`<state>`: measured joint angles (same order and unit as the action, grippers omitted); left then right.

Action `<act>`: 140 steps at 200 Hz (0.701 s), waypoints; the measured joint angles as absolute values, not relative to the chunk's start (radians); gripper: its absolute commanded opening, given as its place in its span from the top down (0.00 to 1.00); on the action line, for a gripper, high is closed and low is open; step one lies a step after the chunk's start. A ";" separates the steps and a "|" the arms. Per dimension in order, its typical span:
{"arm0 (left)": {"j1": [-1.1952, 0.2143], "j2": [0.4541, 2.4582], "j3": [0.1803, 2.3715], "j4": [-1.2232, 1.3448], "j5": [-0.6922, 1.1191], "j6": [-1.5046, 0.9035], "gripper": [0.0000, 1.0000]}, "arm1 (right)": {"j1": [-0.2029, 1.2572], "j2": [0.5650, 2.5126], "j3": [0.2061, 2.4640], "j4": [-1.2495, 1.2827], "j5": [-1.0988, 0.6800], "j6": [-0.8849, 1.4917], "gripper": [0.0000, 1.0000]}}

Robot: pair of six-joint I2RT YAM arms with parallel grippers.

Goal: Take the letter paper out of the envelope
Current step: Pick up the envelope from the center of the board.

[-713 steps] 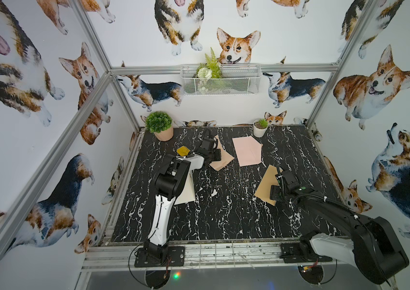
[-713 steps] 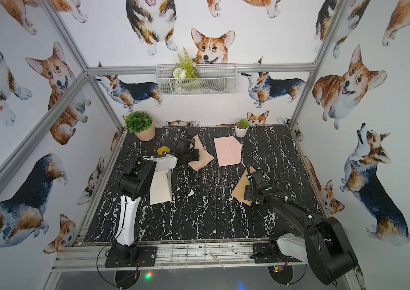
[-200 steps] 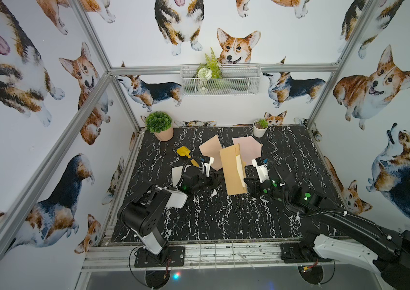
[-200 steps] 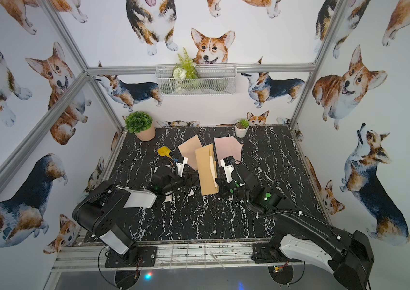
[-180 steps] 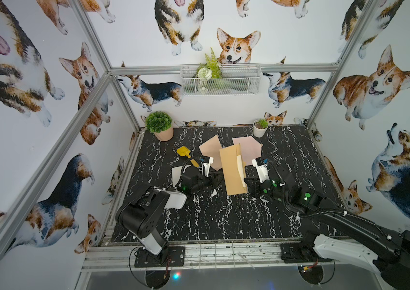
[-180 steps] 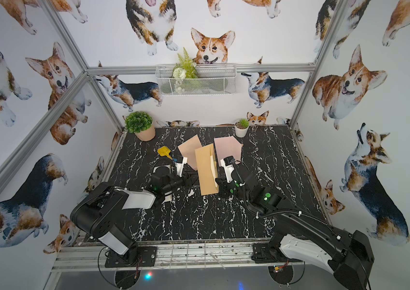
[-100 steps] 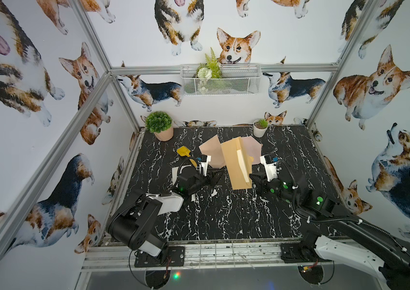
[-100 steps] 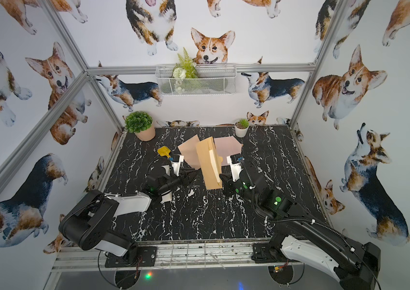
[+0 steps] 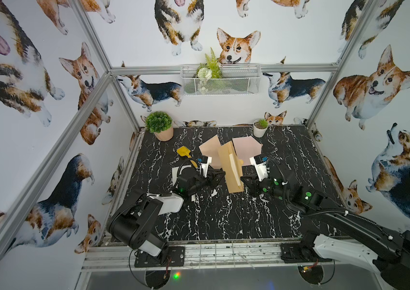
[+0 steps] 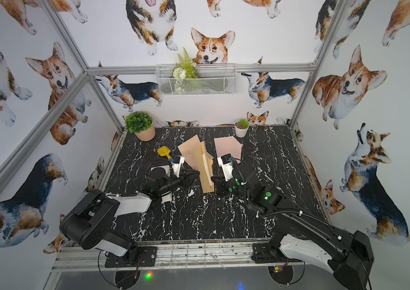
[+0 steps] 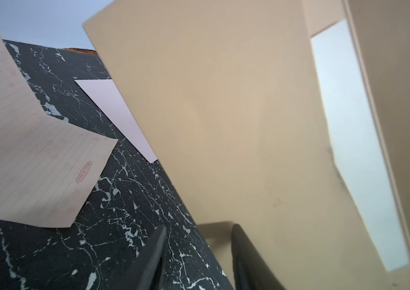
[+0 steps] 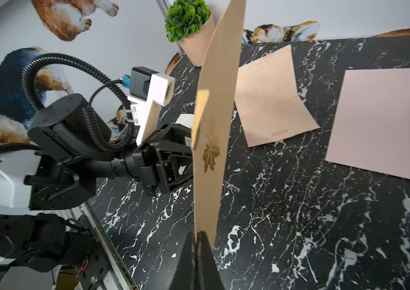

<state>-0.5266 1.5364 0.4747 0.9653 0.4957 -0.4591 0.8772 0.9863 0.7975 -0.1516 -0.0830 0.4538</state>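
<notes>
Envelope [image 9: 231, 173] held on edge at mid-table, between the two arms, one flat face turned toward each. I read the right gripper [image 12: 197, 234] as fully closed, pinching the envelope's edge at its near end. The gold leaf mark [image 12: 211, 150] sits further up that face.

The left gripper [image 9: 220, 174] is just beside the opposite face. Its fingers [image 11: 153, 251] stand partly apart, and a tan corner of the envelope reaches into the gap, though I cannot confirm contact. A paler strip [image 9: 234, 167] runs along the envelope's upper side; I cannot tell whether it is the letter paper.

Beyond the envelope, flat on the black marble table [image 9: 224, 221], lie a lined peach sheet [image 9: 210, 150] and a pink sheet [image 9: 246, 148] — both apart from the grippers. A yellow scoop [image 9: 182, 152] lies off to the left.

Against the back wall stand a bushy plant [image 9: 160, 125] and a small white-potted plant [image 9: 260, 126].
</notes>
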 measured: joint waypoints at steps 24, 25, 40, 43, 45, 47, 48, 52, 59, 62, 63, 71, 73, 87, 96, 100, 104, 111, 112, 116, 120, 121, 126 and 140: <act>-0.527 1.536 0.469 0.986 0.504 -0.460 0.53 | 0.877 0.984 0.776 -0.096 -0.135 0.447 1.00; -0.527 1.535 0.468 0.986 0.504 -0.460 0.53 | 0.877 0.984 0.775 -0.096 -0.136 0.447 1.00; -0.527 1.535 0.465 0.999 0.510 -0.463 0.52 | 0.877 0.975 0.759 -0.083 -0.157 0.442 1.00; -0.527 1.535 0.464 1.001 0.511 -0.464 0.52 | 0.877 0.972 0.755 -0.080 -0.158 0.440 1.00; -0.527 1.534 0.464 1.003 0.511 -0.464 0.52 | 0.877 0.971 0.753 -0.078 -0.158 0.439 1.00; -0.527 1.534 0.463 1.005 0.512 -0.464 0.52 | 0.877 0.969 0.751 -0.076 -0.158 0.439 1.00; -0.527 1.534 0.463 1.005 0.512 -0.464 0.51 | 0.877 0.969 0.751 -0.075 -0.158 0.439 1.00; -0.527 1.532 0.462 1.007 0.514 -0.464 0.51 | 0.877 0.965 0.746 -0.071 -0.159 0.435 1.00; -0.527 1.530 0.458 1.018 0.518 -0.467 0.51 | 0.877 0.959 0.738 -0.060 -0.160 0.427 1.00; -0.527 1.529 0.457 1.021 0.519 -0.467 0.51 | 0.877 0.957 0.735 -0.057 -0.160 0.423 1.00; -0.527 1.528 0.456 1.022 0.520 -0.467 0.51 | 0.877 0.956 0.734 -0.056 -0.160 0.423 1.00; -0.527 1.522 0.453 1.028 0.523 -0.472 0.51 | 0.877 0.949 0.724 -0.050 -0.160 0.419 1.00; -0.527 1.520 0.452 1.029 0.524 -0.474 0.51 | 0.877 0.947 0.721 -0.049 -0.159 0.418 1.00; -0.527 1.507 0.447 1.034 0.526 -0.476 0.50 | 0.877 0.936 0.704 -0.046 -0.156 0.413 1.00; -0.527 1.497 0.443 1.034 0.527 -0.480 0.50 | 0.877 0.928 0.693 -0.046 -0.148 0.410 1.00; -0.527 1.494 0.442 1.036 0.527 -0.481 0.50 | 0.877 0.924 0.688 -0.044 -0.143 0.409 1.00; -0.527 1.490 0.441 1.037 0.527 -0.482 0.50 | 0.877 0.921 0.685 -0.043 -0.137 0.408 1.00; -0.527 1.484 0.439 1.040 0.528 -0.482 0.49 | 0.877 0.915 0.678 -0.038 -0.130 0.403 1.00; -0.527 1.483 0.438 1.040 0.529 -0.482 0.49 | 0.877 0.914 0.677 -0.037 -0.130 0.401 1.00; -0.527 1.480 0.437 1.040 0.529 -0.482 0.50 | 0.877 0.911 0.673 -0.033 -0.130 0.398 1.00; -0.527 1.477 0.437 1.040 0.529 -0.482 0.50 | 0.877 0.907 0.669 -0.030 -0.128 0.398 1.00; -0.527 1.476 0.437 1.040 0.529 -0.482 0.50 | 0.877 0.906 0.668 -0.028 -0.128 0.398 1.00; -0.527 1.473 0.436 1.040 0.529 -0.482 0.49 | 0.877 0.903 0.664 -0.024 -0.127 0.397 1.00; -0.527 1.464 0.434 1.040 0.529 -0.483 0.49 | 0.874 0.896 0.656 -0.011 -0.126 0.395 1.00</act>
<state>-0.5266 1.4635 0.4339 1.0401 0.5285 -0.4828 0.8742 0.8959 0.6559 -0.0109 -0.1265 0.3946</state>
